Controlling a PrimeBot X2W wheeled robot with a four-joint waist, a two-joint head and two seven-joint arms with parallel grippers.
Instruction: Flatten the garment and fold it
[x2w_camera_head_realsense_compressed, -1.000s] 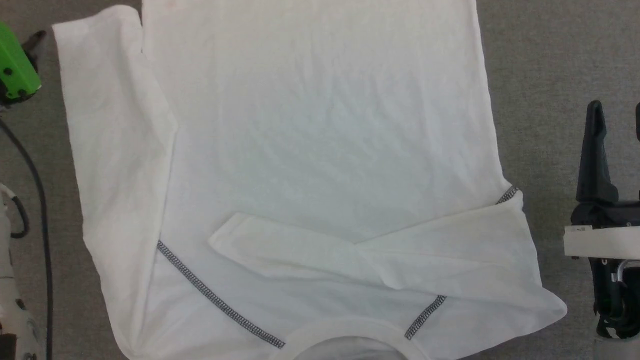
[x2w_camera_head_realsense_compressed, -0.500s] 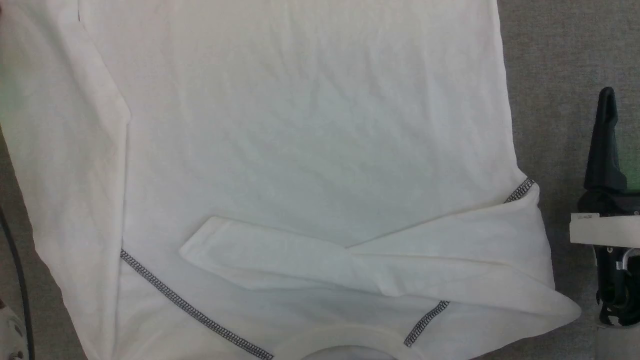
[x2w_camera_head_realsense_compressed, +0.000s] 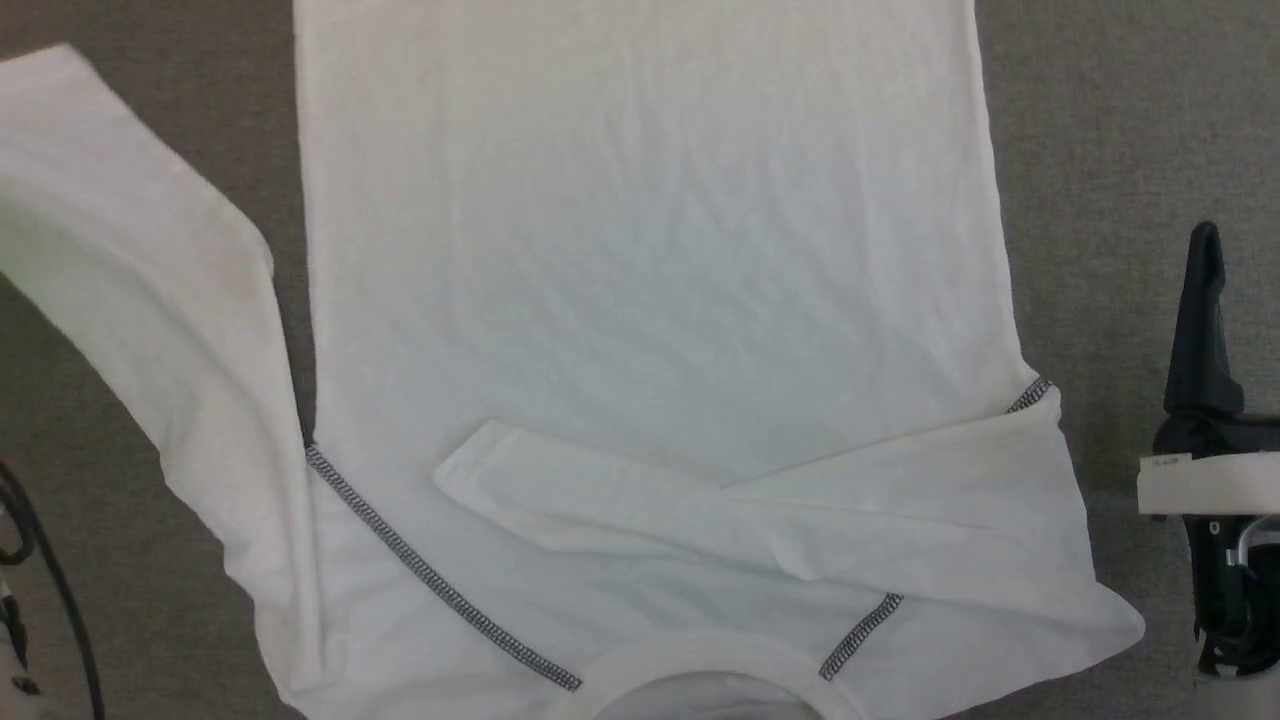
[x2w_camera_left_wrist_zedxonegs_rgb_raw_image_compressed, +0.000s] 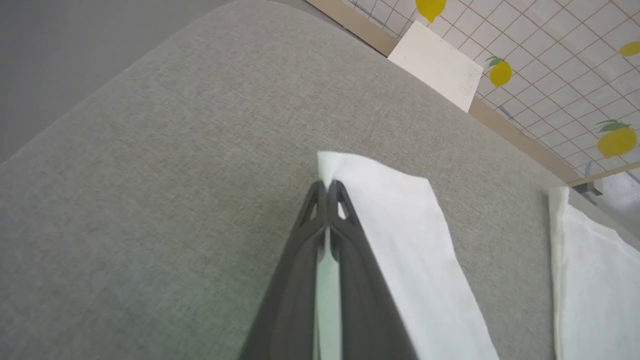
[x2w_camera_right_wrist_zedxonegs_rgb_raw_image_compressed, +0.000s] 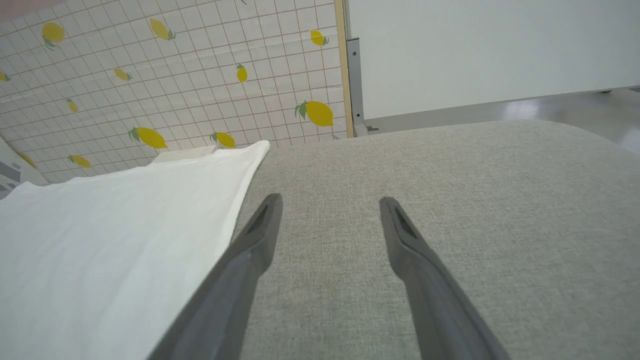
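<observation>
White thin-fabric long-sleeved garment (x2w_camera_head_realsense_compressed: 650, 250) laid flat on grey fabric surface (x2w_camera_head_realsense_compressed: 1100, 120), collar nearest robot. Left gripper (x2w_camera_left_wrist_zedxonegs_rgb_raw_image_compressed: 327, 187) now clamped on sleeve cuff (x2w_camera_left_wrist_zedxonegs_rgb_raw_image_compressed: 385, 200); sleeve drawn clear of body. Right gripper (x2w_camera_right_wrist_zedxonegs_rgb_raw_image_compressed: 330, 205) wide open, empty. Sleeve fold judged started.

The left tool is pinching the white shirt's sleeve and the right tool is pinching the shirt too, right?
No. The left tool pinches the shirt by its sleeve, but the right tool is open beside the shirt, holding nothing. The right wrist view shows it over the grey surface.
</observation>
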